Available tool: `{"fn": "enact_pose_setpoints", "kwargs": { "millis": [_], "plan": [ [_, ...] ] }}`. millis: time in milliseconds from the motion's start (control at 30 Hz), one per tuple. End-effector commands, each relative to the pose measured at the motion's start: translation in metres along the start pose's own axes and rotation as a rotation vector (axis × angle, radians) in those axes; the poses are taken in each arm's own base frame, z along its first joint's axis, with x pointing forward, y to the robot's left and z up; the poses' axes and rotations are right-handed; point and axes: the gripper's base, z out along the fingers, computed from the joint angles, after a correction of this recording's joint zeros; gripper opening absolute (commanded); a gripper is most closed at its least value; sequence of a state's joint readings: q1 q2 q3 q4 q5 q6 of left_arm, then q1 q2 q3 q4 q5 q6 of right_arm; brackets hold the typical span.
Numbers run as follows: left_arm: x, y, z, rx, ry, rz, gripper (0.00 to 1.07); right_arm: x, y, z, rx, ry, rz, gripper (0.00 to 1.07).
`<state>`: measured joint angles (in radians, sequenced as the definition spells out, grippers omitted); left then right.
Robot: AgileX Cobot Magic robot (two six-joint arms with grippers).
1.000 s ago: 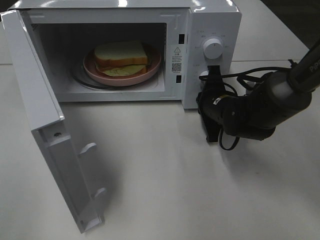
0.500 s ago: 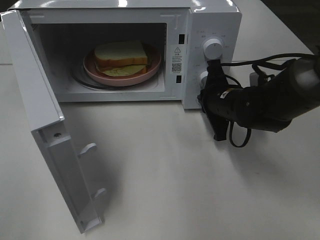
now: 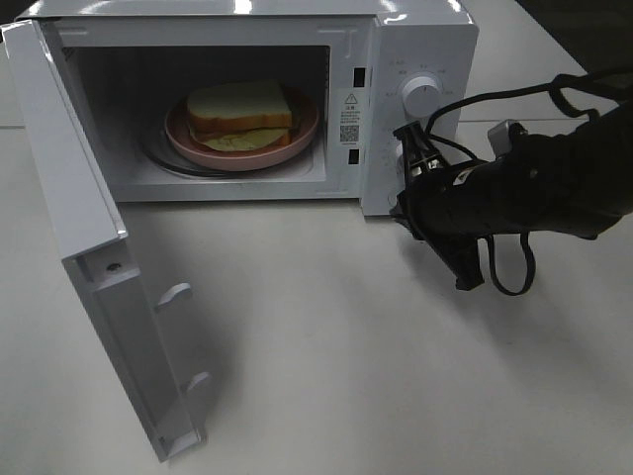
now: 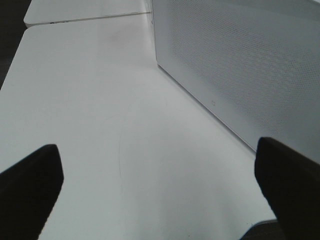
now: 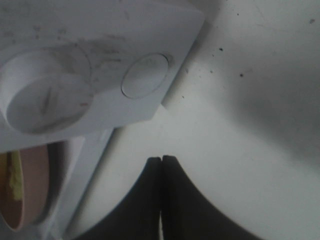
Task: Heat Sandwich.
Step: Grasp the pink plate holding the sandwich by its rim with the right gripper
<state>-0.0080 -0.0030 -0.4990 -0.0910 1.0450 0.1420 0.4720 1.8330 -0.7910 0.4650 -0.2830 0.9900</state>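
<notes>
The sandwich [image 3: 240, 109] lies on a round pink plate [image 3: 297, 139] inside the open white microwave [image 3: 425, 40]. My right gripper [image 3: 404, 206] is shut on nothing, low in front of the control panel, just off the oven's front right corner. In the right wrist view its fingertips [image 5: 161, 162] meet over bare table, below the lower knob [image 5: 45, 95] and a round button [image 5: 146, 75]; an edge of the plate [image 5: 30, 185] shows beside them. My left gripper [image 4: 160, 195] stands wide open over the table, holding nothing, and is out of the exterior high view.
The microwave door [image 3: 69, 178] hangs open toward the front left, with its latch hooks [image 3: 176, 293] sticking out. An upper knob [image 3: 423, 96] sits on the panel. Black cables [image 3: 509, 267] loop under my right arm. A white dotted microwave panel [image 4: 240, 65] rises beside my left gripper.
My right arm has drawn back to the right and its wrist has rolled, so the gripper body now lies tilted. The sandwich, plate and door have not moved.
</notes>
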Motion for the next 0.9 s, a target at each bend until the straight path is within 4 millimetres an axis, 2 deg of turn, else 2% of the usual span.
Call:
{"fn": "enact_pose_setpoints", "kwargs": {
  "millis": [33, 67, 100, 433, 533, 567, 667, 900],
  "plan": [
    [0.001, -0.001, -0.003, -0.002, -0.030, -0.002, 1.03, 0.002, 0.002, -0.013, 0.043, 0.061, -0.172, 0.02],
    [0.001, -0.001, -0.003, -0.002, -0.030, -0.002, 1.03, 0.004, 0.003, -0.019, 0.063, 0.098, -0.290, 0.02],
    [0.001, -0.001, -0.003, -0.002, -0.030, -0.002, 1.03, 0.005, 0.003, -0.022, 0.070, 0.113, -0.335, 0.03],
    [0.001, -0.001, -0.003, -0.002, -0.030, -0.002, 1.03, 0.010, 0.008, -0.052, 0.131, 0.271, -0.636, 0.04],
    [0.001, -0.001, -0.003, -0.002, -0.030, -0.002, 1.03, 0.010, 0.020, -0.068, 0.136, 0.334, -0.797, 0.04],
    [0.001, -0.001, -0.003, -0.002, -0.030, -0.002, 1.03, 0.010, 0.020, -0.068, 0.136, 0.334, -0.797, 0.04],
    [0.001, -0.001, -0.003, -0.002, -0.030, -0.002, 1.03, 0.010, 0.026, -0.080, 0.184, 0.417, -0.954, 0.05],
    [0.001, -0.001, -0.003, -0.002, -0.030, -0.002, 1.03, 0.009, 0.037, -0.092, 0.219, 0.542, -1.175, 0.06]
  ]
}}
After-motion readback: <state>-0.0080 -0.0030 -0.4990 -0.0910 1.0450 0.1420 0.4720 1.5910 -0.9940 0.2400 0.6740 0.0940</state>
